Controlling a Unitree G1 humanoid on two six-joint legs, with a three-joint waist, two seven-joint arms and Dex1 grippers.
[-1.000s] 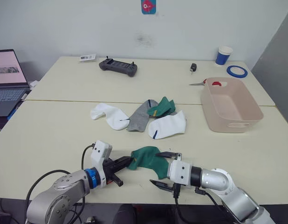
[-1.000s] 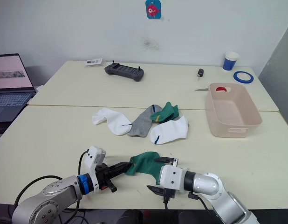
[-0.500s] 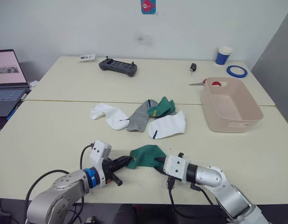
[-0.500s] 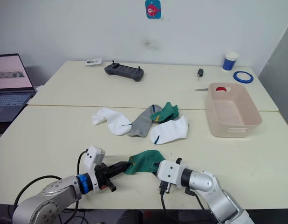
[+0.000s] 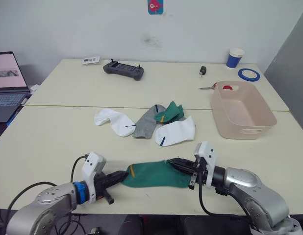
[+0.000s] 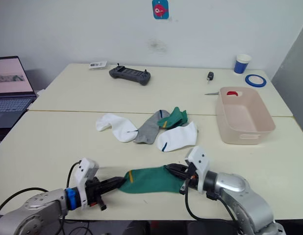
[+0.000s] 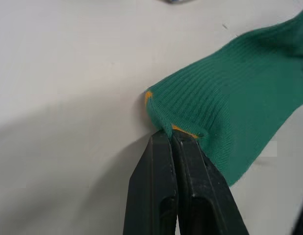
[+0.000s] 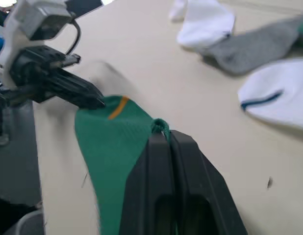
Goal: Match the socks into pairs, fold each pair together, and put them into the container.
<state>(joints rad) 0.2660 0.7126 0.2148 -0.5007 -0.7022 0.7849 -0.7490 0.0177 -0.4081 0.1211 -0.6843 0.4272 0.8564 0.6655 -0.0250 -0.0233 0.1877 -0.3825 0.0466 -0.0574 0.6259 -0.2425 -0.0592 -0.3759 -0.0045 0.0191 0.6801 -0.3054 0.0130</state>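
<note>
The tabletop (image 5: 53, 142) carries everything, and the coming move turns on the dark green sock (image 5: 154, 174) stretched flat along its near edge, its long axis running straight from one gripper to the other. The left gripper (image 5: 118, 177) has its fingers pressed together on the toe end, where a small yellow mark shows, and the right gripper (image 5: 177, 164) is likewise clamped on the opposite end, so each arm holds the end nearest to it and the sock lies between them. Ahead of the right gripper and off to its outer side, well apart, stands the pale pink-beige container (image 5: 242, 110), which looks empty, though part of its floor is hidden by its near wall. Straight ahead of both grippers, between them and the far half of the tabletop, lies the loose cluster of other socks: a white sock (image 5: 114, 121), a grey sock (image 5: 145, 123), the second dark green sock (image 5: 170, 112) partly over the grey one, and another white sock (image 5: 177, 131) nearest the right gripper. That matching green sock probably is closer to the right arm. Nothing stands between the held sock and the cluster.
</note>
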